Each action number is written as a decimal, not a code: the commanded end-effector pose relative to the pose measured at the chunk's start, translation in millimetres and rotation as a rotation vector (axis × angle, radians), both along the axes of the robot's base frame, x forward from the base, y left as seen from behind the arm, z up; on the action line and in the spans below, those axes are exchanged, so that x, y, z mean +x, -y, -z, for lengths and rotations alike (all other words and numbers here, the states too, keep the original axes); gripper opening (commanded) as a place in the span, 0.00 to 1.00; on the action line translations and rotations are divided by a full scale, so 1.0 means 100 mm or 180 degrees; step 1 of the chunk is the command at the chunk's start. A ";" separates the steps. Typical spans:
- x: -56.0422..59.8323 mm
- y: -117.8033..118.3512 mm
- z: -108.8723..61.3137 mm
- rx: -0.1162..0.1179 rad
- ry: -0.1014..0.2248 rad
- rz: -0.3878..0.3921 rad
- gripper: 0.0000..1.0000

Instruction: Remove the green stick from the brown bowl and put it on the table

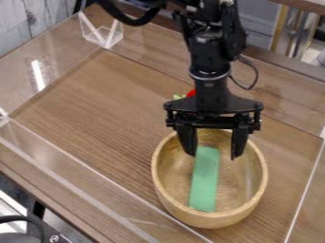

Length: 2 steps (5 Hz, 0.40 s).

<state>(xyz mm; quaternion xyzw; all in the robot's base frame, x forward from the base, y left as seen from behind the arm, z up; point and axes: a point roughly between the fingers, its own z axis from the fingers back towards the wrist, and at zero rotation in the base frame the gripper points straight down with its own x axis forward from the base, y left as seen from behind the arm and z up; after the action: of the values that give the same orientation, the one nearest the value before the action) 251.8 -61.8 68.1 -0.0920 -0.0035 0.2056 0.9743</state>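
The wooden bench [102, 104] is seen bearing the brown bowl [172, 185], in which the green stick [204, 180] lies flat. The pincer [214, 142] is held above the bowl with its jaws spread wide apart, nothing gripped.

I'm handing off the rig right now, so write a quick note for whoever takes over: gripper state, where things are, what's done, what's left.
Gripper: open, empty, pointing down just above the brown bowl, fingers on either side of the stick's upper end.
Green stick: lying inside the bowl, flat on the bottom, not held.
Table: wooden top with free space left of the bowl.
Done: gripper lined up over the stick.
Left: grasp the stick, lift it out, set it on the table.
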 end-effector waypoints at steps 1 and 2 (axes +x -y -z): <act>0.13 -0.06 -0.14 -0.0064 0.0252 0.0222 1.00; 0.27 -0.03 -0.26 -0.0113 0.0376 0.0388 1.00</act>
<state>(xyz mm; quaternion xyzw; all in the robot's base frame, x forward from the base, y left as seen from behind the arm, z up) 270.1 -60.5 83.2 -0.1166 -0.0308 0.1408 0.9827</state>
